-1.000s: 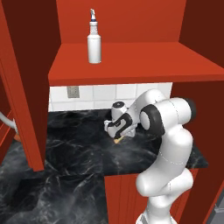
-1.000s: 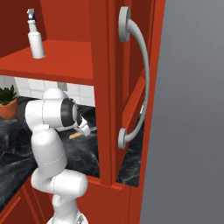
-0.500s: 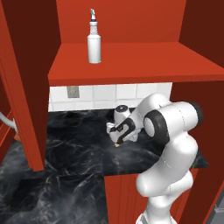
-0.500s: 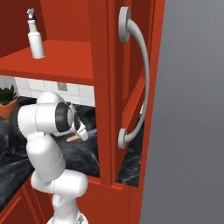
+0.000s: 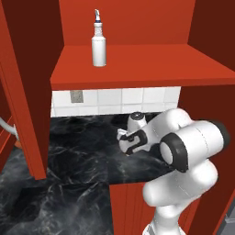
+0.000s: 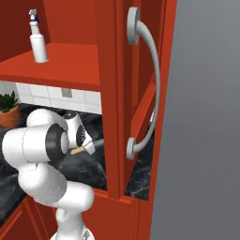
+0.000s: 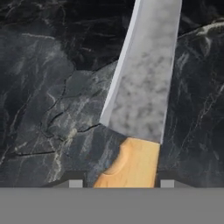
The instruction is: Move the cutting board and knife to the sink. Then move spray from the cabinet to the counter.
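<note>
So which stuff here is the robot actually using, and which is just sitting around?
For the job:
- knife, held in the gripper
- spray bottle on the cabinet shelf
- counter

Just around:
- potted plant
- wall outlet

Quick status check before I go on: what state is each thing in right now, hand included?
hand: closed on the knife handle.
knife: held, blade pointing away from the hand, above the counter.
spray: upright on the cabinet shelf, untouched.
cabinet: open.
counter: bare under the hand.
</note>
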